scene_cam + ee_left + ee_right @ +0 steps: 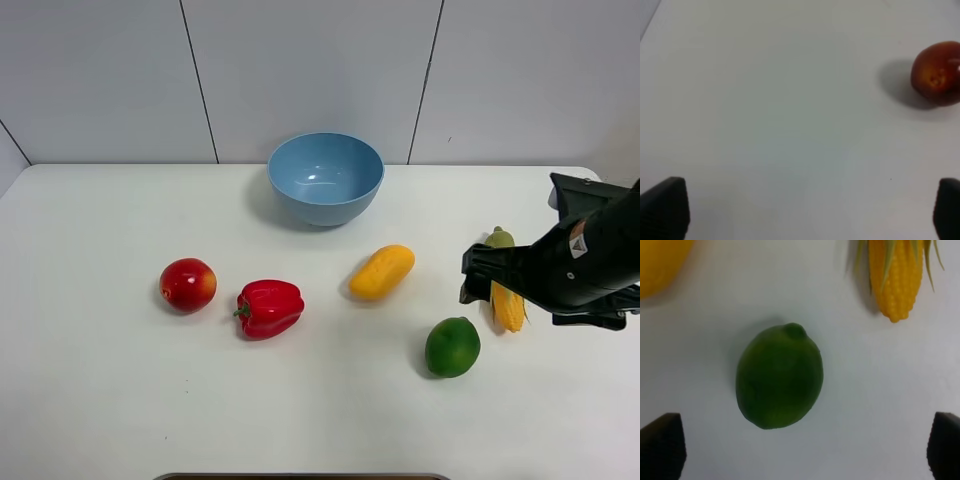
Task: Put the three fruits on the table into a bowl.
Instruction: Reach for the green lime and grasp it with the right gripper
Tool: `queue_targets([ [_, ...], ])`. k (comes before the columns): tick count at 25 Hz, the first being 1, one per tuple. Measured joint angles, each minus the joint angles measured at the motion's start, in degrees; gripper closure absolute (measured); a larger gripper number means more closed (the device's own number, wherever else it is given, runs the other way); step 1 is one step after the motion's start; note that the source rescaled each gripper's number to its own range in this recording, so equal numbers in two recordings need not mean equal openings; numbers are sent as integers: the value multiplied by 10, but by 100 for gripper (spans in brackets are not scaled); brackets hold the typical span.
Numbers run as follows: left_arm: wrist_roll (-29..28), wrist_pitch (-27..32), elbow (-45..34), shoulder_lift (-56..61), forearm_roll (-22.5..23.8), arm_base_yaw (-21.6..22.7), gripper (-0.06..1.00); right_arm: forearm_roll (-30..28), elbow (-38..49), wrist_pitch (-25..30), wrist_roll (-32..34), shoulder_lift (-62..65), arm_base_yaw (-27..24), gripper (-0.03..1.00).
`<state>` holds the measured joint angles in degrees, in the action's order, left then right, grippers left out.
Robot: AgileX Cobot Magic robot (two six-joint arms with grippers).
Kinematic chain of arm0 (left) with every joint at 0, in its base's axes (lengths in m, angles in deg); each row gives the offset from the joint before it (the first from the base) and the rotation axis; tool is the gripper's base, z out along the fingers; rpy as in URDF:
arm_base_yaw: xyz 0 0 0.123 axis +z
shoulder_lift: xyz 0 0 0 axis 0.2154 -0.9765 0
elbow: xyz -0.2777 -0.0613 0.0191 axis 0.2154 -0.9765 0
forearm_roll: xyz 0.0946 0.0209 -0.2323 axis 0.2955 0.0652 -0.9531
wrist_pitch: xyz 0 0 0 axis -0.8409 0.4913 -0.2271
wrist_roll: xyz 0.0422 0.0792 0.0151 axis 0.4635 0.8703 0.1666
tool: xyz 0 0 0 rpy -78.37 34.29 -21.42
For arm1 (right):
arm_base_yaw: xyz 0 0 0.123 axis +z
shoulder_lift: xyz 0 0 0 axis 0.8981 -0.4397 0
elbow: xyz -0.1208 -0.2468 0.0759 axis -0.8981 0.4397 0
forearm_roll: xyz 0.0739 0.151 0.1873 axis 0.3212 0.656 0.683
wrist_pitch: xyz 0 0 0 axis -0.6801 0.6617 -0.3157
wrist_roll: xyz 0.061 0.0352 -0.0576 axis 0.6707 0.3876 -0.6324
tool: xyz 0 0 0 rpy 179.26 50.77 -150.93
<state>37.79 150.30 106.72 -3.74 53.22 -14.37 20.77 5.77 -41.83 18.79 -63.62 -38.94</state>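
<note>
Fruit lies spread over the plain white tabletop (120, 400) in the high exterior view, and none of it is in the bowl yet. The deep, round, light-blue bowl (330, 208) stands empty at the back, near the wall, probably so both arms can reach it. The round red apple with a yellowish blush (188, 284) sits on the left, just beside the glossy red bell pepper with a green stem (269, 307). The oblong yellow-orange mango (381, 271) lies in front of the bowl, towards the right. The round green lime (452, 346) is nearer the front edge, close to the yellow corn cob with a green husk (508, 305). The pepper and corn look like distractors mixed in among the fruit. The right fingers (470, 275) hang above the tabletop beside the corn and carry nothing.

In the left wrist view, the left fingers (665, 207) are spread wide over bare tabletop and hold nothing. The apple (937, 80) is well apart from them, which suggests this arm is waiting.

In the right wrist view, the right fingers (662, 445) are also spread wide, one at each edge of the picture. The lime (779, 377) rests on the tabletop, roughly centred between them but not touched. The corn (895, 280) and mango (660, 265) lie beyond it. That centring suggests the lime is the first fruit to be picked.
</note>
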Motion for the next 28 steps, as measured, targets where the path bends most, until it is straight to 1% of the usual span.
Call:
queue_targets([
  [5,0,0,0,0,0,0,-6,14,0,-45,-1,-67,0,-3],
  [7,0,0,0,0,0,0,-6,30,0,-62,-10,-87,0,-3],
  [10,0,0,0,0,0,0,-6,53,0,-75,-31,-111,0,-3],
  [15,0,0,0,0,0,0,-6,66,0,-77,-43,-140,0,-3],
  [23,0,0,0,0,0,0,-6,67,0,-79,-44,-182,0,-3],
  [28,0,0,0,0,0,0,-6,62,3,-91,-45,-202,0,-3],
])
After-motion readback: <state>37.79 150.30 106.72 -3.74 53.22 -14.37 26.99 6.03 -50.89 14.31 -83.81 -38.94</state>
